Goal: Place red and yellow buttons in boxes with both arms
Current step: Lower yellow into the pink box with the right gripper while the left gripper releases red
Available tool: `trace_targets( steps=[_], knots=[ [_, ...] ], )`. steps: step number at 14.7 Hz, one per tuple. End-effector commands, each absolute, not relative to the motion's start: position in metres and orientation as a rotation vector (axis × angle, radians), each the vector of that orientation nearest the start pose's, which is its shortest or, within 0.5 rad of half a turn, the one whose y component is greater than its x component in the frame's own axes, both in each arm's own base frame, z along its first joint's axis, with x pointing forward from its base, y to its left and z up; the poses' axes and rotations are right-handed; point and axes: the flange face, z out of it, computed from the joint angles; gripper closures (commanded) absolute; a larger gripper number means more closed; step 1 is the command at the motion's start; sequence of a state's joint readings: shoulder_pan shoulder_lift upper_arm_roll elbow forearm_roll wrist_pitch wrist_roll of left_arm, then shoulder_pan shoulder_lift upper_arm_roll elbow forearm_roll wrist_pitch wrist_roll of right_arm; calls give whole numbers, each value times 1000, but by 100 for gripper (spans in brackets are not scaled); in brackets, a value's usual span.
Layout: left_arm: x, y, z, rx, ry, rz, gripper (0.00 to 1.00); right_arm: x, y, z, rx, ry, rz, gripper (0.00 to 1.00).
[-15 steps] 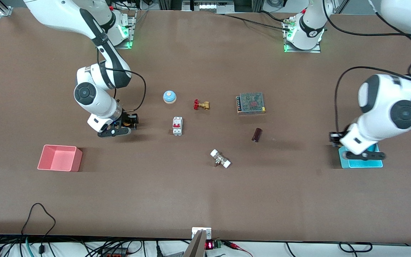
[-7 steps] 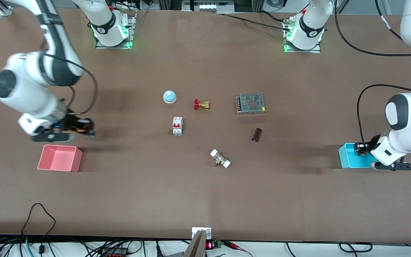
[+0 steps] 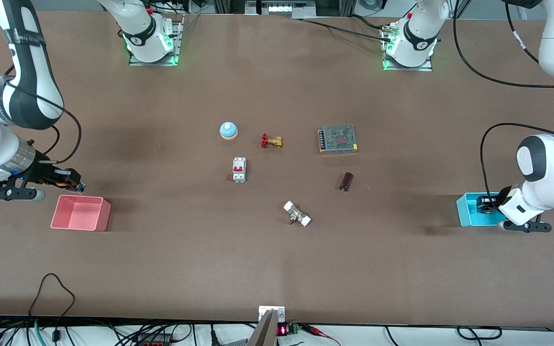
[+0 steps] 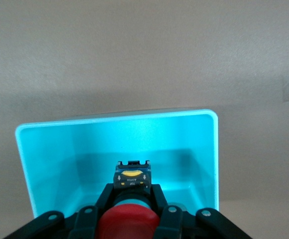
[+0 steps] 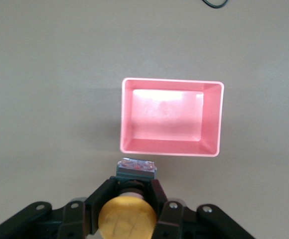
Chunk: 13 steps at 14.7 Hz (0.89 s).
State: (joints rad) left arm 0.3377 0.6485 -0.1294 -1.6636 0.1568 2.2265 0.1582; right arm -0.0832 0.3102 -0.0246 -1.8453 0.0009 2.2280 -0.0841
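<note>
Right arm's end first: right gripper (image 3: pixel 68 182) clenched on the orange-yellow mushroom-cap push button (image 5: pixel 127 217), black base pointing ahead of the jaws, held just short of the small square pink plastic tub (image 3: pixel 81 213); tub lies straight ahead along the button's axis, so judged a short advance remains. Mid-table: blue dome bell (image 3: pixel 228 130), brass valve with red handle (image 3: pixel 271 141), untouched. Left gripper (image 3: pixel 487 203) grasps the red mushroom-cap push button (image 4: pixel 127 221) over the cyan square plastic tub (image 4: pixel 50 159), ready to release. Yellow label on its base unreadable.
</note>
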Motion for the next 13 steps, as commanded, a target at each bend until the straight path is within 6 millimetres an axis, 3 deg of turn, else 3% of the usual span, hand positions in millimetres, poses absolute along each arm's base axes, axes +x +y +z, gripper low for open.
trace_targets(
  steps=[1,5,7,8,10,13],
  knots=[
    [662,159,216,-3124,60,120,75,648,-80,343,-3153,20,-180,78],
    [661,160,213,-3124,58,117,73,652,-95,303,-3162,41,-181,77],
    [661,159,210,-3126,60,123,66,655,-98,287,-3165,46,-200,77],
    [661,160,210,-3125,58,124,56,656,-99,278,-3168,43,-214,77],
    [662,160,211,-3124,58,119,24,659,-101,269,-3171,34,-250,77],
    [662,158,211,-3125,60,119,14,658,-101,256,-3171,33,-236,76]
  ],
)
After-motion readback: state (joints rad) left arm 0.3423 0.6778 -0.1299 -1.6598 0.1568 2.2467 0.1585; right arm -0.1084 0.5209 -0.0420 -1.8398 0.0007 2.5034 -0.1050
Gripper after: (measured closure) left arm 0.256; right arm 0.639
